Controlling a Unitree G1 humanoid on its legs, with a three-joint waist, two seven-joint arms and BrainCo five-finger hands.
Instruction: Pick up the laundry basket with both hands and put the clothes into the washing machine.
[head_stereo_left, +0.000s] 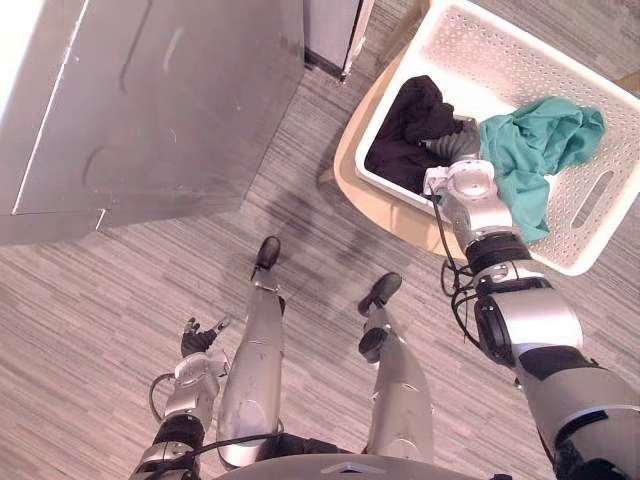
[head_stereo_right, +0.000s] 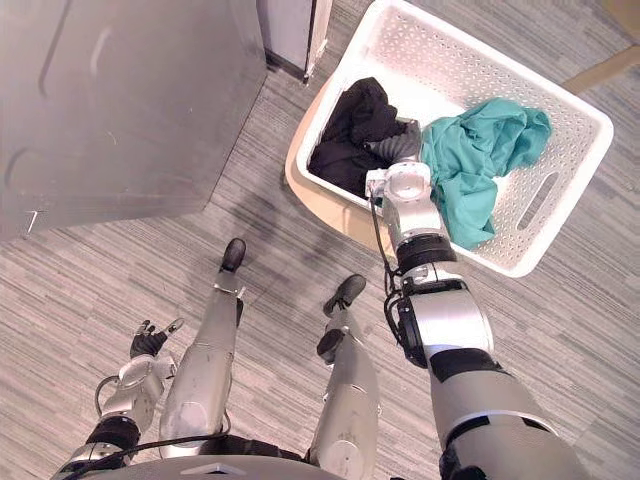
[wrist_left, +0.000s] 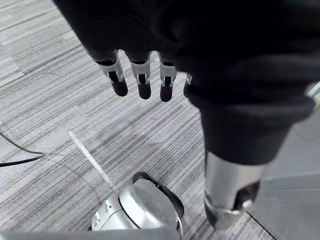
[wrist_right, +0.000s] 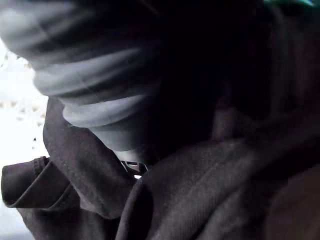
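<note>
Right hand (head_stereo_left: 450, 147) sunk into black garment (head_stereo_left: 413, 115) inside white basket (head_stereo_left: 600, 215); grip cannot be told. Left hand (head_stereo_left: 200, 338) straight-fingered, empty, well apart rear-left. Basket ahead-right, long axis diagonal.

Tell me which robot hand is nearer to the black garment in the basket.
Right. The right robot hand is inside the basket, down in the black garment. The left robot hand hangs open over the floor, far from the basket.
</note>
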